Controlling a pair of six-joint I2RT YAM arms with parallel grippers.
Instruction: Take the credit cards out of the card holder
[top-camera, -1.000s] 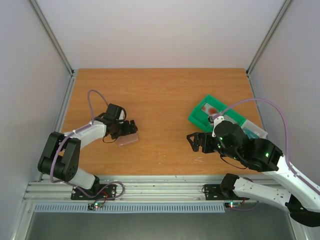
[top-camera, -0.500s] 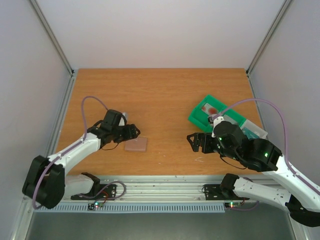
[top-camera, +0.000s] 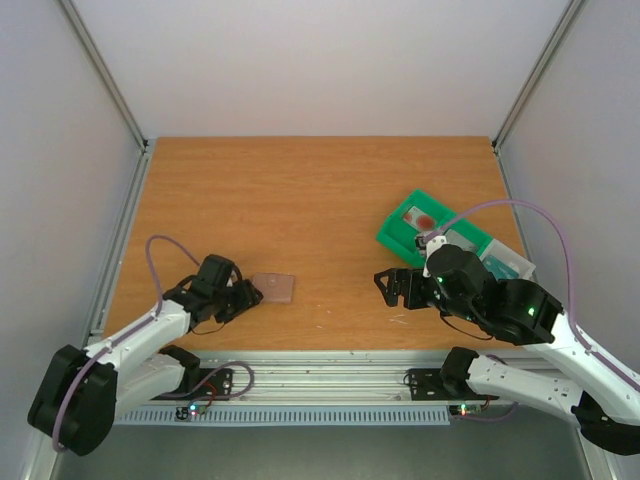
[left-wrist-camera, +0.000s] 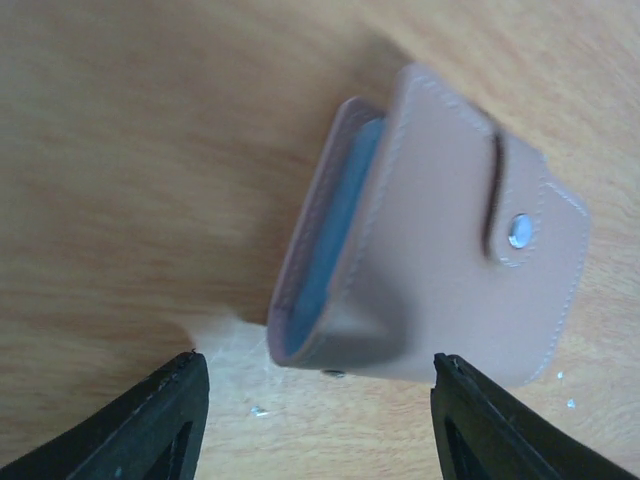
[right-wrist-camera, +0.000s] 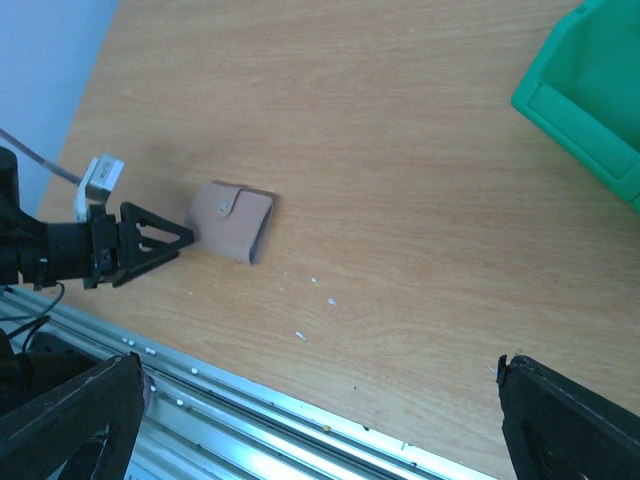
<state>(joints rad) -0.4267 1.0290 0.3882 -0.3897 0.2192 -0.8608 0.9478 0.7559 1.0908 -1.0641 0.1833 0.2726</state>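
Note:
The card holder (top-camera: 273, 288) lies folded on the table, pinkish-tan outside with a blue lining and a snap tab. In the left wrist view the card holder (left-wrist-camera: 440, 270) sits just beyond my fingertips, its edge gaping a little. My left gripper (top-camera: 245, 296) is open just left of it, with nothing between the jaws, and apart from it. One of the credit cards (top-camera: 420, 217), white with a red round mark, lies in the green tray. My right gripper (top-camera: 390, 285) hangs open over the table's right middle. Cards inside the holder are hidden.
A green compartmented tray (top-camera: 395, 237) stands at the right, beside my right arm. Small white specks (right-wrist-camera: 315, 281) dot the wood near the front edge. The aluminium rail (top-camera: 320, 375) runs along the near side. Grey walls enclose the table.
My left arm has drawn back toward the near left, leaving the card holder flat on the table, and its jaws have narrowed somewhat. The right arm has stayed put.

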